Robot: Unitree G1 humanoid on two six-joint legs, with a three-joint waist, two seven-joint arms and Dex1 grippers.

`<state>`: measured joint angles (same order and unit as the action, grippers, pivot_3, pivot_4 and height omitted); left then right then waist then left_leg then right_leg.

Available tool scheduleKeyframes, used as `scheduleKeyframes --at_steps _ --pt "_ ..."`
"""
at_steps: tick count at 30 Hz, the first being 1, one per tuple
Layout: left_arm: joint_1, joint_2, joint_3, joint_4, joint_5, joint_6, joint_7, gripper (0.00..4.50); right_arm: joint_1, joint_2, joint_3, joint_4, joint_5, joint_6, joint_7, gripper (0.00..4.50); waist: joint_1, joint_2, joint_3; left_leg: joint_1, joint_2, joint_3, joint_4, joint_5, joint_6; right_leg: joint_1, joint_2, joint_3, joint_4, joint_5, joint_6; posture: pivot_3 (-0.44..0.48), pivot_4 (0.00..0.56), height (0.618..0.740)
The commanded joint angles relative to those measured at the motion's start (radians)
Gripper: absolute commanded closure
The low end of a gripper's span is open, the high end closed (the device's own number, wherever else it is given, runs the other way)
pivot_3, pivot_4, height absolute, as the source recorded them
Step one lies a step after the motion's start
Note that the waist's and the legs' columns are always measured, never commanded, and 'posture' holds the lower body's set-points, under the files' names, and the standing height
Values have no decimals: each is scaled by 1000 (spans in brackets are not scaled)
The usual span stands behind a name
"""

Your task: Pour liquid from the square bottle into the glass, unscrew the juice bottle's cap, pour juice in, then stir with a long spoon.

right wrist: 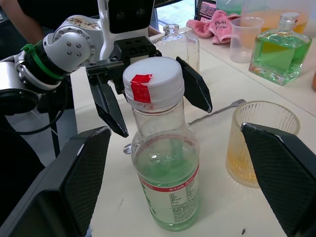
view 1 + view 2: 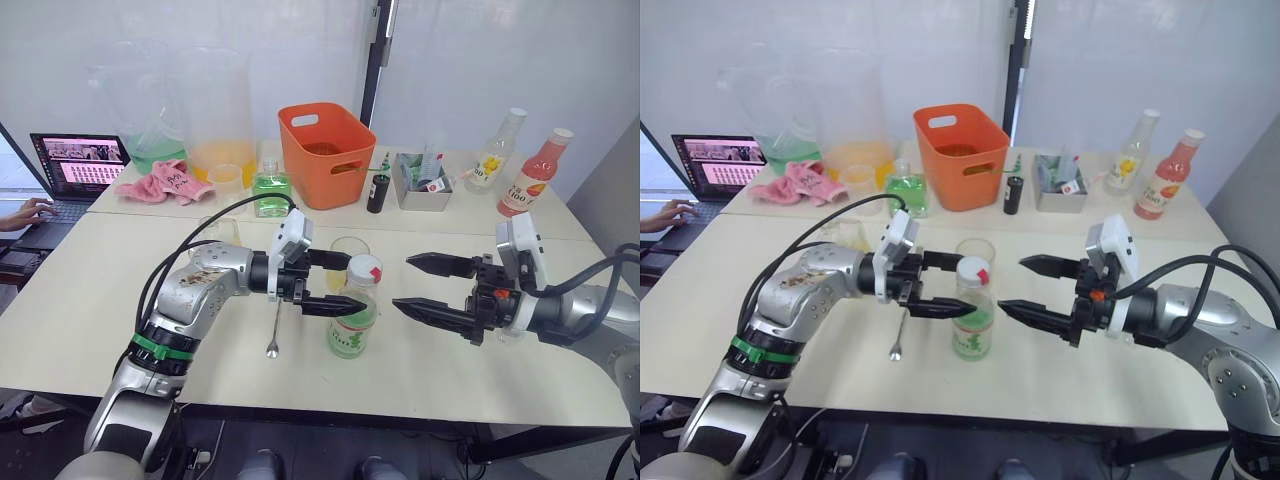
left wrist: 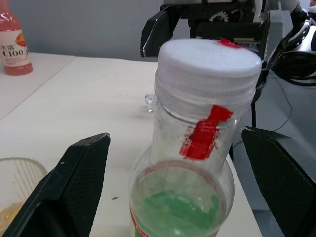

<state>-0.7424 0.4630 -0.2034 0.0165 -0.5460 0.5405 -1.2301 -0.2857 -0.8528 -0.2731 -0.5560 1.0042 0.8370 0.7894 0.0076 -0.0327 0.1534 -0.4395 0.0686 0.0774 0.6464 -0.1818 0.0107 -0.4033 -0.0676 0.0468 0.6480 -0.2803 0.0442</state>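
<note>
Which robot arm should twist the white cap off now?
Probably the right: the left gripper already has open fingers either side of the juice bottle just under the cap; the right gripper is free.

Upright juice bottle (image 2: pixel 353 318) with cap (image 2: pixel 364 268) on, beside the glass (image 1: pixel 259 143) of yellow liquid.

i see a pale cream table (image 2: pixel 90 300) carrying the tall clear plastic juice bottle (image 2: pixel 353 320) with its green-and-white label, a ribbed clear glass (image 2: pixel 349 256) holding yellow liquid just behind it, and the long thin silver spoon (image 2: pixel 274 328) lying flat beside them. a second cream table (image 2: pixel 250 222) butts against the far edge, holding an orange plastic basket (image 2: pixel 326 154), a small square bottle of green liquid (image 2: pixel 271 190), a crumpled pink cloth (image 2: pixel 162 182), an open laptop (image 2: pixel 73 170) and two capped drink bottles (image 2: pixel 512 162).
</note>
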Motion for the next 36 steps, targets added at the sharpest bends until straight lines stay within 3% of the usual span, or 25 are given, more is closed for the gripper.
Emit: scheduleKeyframes --at_steps 1,7,10,16,18,22,27,36 --pt "-38 -15 2 10 7 -18 -23 0 9 -5 -46 -40 16 -18 -25 30 1 0 0 0 0 0 0 0 0 0 0 0 0 0 0 0 150 739" --pt "-49 -32 -1 22 10 -10 -46 0 15 -3 -52 -55 24 -16 -53 30 1 0 0 0 0 -1 0 0 0 0 0 0 0 0 0 0 150 739" --pt "-52 -39 1 24 13 -7 -50 793 16 -4 -53 -58 26 -17 -61 0 1 0 0 0 0 -1 0 0 0 0 0 0 0 0 0 0 150 739" --pt "-42 -34 -2 17 19 -7 -63 2818 11 -1 -52 -67 39 -16 -79 0 1 0 0 0 0 -1 0 0 0 0 0 0 0 0 0 0 150 739" --pt "-39 -34 -3 16 27 -13 -66 3169 2 0 -48 -71 45 -17 -88 0 1 0 0 0 0 -1 0 0 0 0 0 0 0 0 0 0 150 739" --pt "-34 -33 -9 16 43 -43 -75 3189 -33 4 -20 -81 56 -13 -109 0 0 0 0 0 0 -1 0 0 0 0 0 0 0 0 0 0 150 739" --pt "-28 -39 0 4 60 -86 -64 3189 -147 54 80 -113 71 36 -239 0 -5 0 0 0 0 -2 0 0 0 0 1 0 0 0 0 0 150 739" --pt "-18 -38 -4 -10 78 -106 -60 3189 -200 114 168 -146 74 85 -379 0 -2 0 0 -2 0 -4 2 0 0 0 2 0 0 0 0 0 150 739"
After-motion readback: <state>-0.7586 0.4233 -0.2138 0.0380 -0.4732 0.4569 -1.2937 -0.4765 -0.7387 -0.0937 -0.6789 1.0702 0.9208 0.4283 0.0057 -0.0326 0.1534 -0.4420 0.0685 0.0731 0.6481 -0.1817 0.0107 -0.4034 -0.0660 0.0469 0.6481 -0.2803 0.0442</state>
